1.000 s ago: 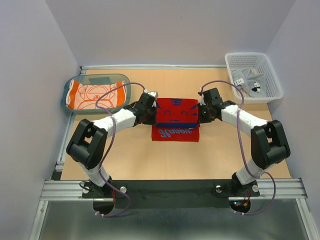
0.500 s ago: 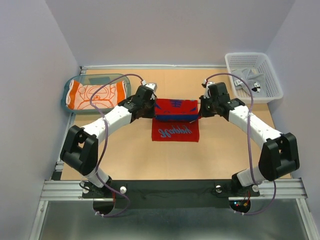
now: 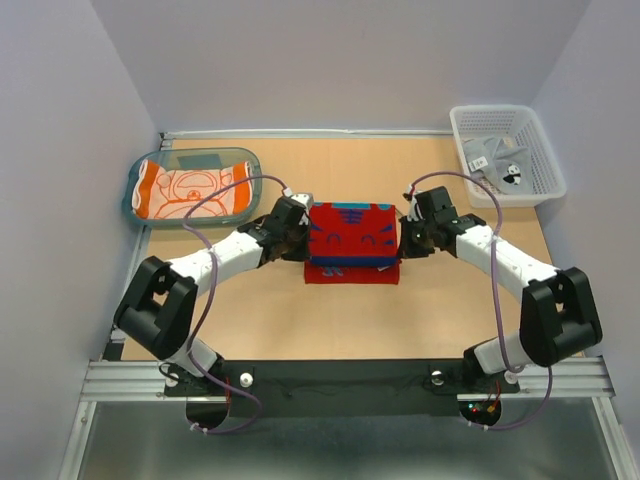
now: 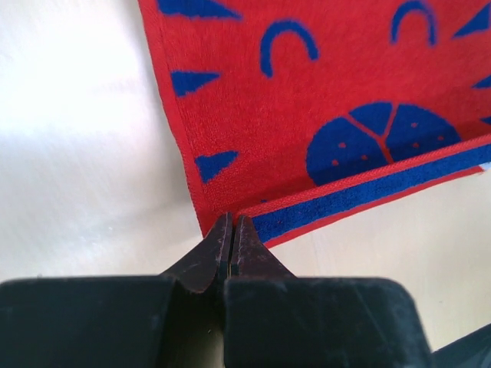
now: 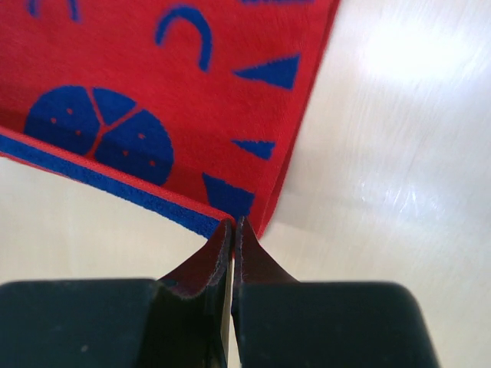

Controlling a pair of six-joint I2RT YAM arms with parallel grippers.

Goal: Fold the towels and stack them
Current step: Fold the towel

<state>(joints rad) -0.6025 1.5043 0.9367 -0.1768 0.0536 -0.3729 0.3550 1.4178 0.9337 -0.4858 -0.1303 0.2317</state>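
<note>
Red towel, corners pinched by left gripper, right gripper

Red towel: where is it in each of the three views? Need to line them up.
Top external: red towel mid-table, between the left gripper and right gripper.
Left wrist: red towel fills the upper right, corner pinched in the left gripper.
Right wrist: red towel fills the upper left, corner pinched in the right gripper.
Shared landmark: the blue band along the towel's edge.
</note>
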